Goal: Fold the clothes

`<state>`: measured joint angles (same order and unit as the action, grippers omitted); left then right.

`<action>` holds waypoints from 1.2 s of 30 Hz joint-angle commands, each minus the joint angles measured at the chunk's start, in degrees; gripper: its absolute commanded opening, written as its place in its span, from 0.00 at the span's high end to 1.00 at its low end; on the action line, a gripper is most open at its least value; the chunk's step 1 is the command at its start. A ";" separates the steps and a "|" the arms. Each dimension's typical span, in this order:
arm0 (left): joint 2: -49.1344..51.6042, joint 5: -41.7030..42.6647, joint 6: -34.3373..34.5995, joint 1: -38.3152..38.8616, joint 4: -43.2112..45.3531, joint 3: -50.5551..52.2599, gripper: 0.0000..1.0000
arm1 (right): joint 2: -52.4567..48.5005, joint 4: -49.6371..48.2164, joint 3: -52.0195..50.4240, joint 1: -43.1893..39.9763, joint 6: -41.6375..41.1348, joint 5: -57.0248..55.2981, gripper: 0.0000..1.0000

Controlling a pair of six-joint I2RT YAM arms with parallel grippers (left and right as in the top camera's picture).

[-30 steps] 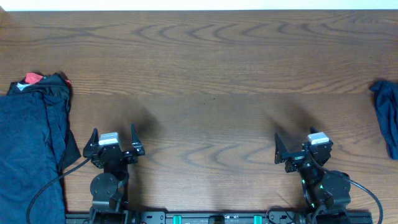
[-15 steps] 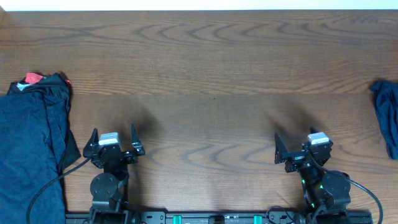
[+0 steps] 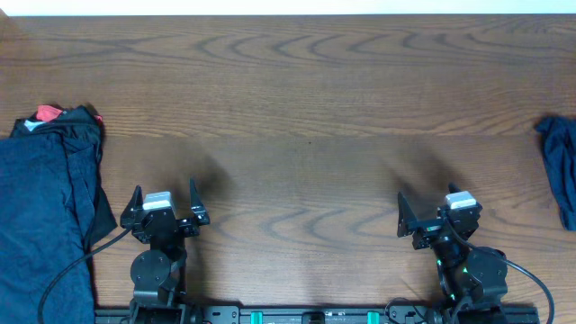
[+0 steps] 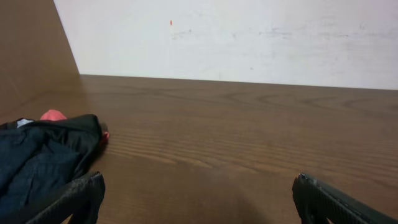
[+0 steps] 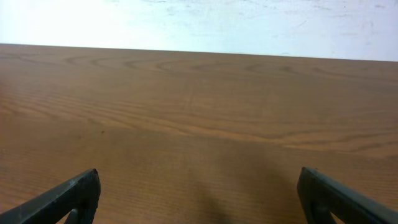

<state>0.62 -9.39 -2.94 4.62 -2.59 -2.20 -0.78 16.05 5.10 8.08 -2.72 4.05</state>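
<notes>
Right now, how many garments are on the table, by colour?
Blue: 2 (left blue garment, right blue garment)
Black: 1 (black garment with a red bit showing, against the left blue garment's far edge)
Total: 3

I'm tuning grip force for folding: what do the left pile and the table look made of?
The pile looks like soft matte cloth, dark blue, perhaps denim: it lies limp and creased, faintly speckled in the left wrist view. The table looks like wood or wood-look laminate, brown with low sheen: curved grain lines run across it.
</notes>
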 commanded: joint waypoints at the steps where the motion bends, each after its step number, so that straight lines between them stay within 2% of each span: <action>1: -0.39 -0.26 0.46 0.17 -0.57 1.92 0.02 | 0.28 0.02 -0.17 0.46 0.00 -0.96 0.01; 14: -0.39 -0.26 0.46 0.17 -0.57 1.92 0.02 | 0.28 -0.02 -0.17 0.46 -1.03 1.27 0.01; 18: -0.39 -0.02 0.57 0.17 -0.72 1.92 0.02 | 0.28 0.07 -0.15 0.46 -7.28 3.41 0.01; 22: -0.35 2.95 5.42 0.17 1.07 1.88 0.02 | -0.50 1.38 0.61 0.46 -13.81 3.98 0.01; 25: -0.33 6.69 5.60 0.17 3.10 1.09 0.02 | -2.38 3.32 2.62 0.46 -13.97 5.38 0.01; 30: 2.21 7.02 5.55 0.17 -2.91 -4.13 0.02 | -11.78 8.74 10.78 0.46 -11.76 5.44 0.01; 36: 15.21 5.77 5.42 0.17 -12.63 -16.50 0.02 | -32.00 15.32 26.69 0.46 -8.96 5.77 0.01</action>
<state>10.94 -3.38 1.74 4.62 -13.82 -12.21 -25.54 29.65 25.15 8.08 -13.39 9.02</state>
